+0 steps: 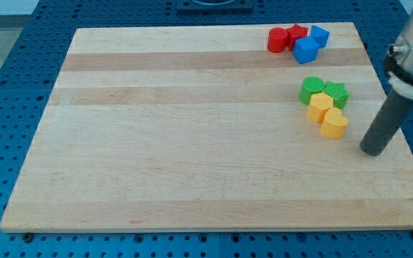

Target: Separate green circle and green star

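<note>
**Greens touching, rod off to the side**

Blocks sit in two bunches on the wooden bench (192,143), both out at the view's right. Lower bunch: the green circle (310,90) and green star (337,93) are side by side and touching, star at 3 o'clock from the circle. A yellow block (320,106) is tucked right under them at about 6 o'clock, with a second yellow block (334,123) touching it at roughly 4 o'clock. Upper bunch, near the top edge: a red cylinder (277,39), another red block (297,33), and two blue blocks (306,50) (320,35), all packed close. No hand on this rig, so no open-or-closed state to give, just the rod. My tip (371,151) rests on the bench at about 4 o'clock from the star, near the lower yellow block but clear of everything.
</note>
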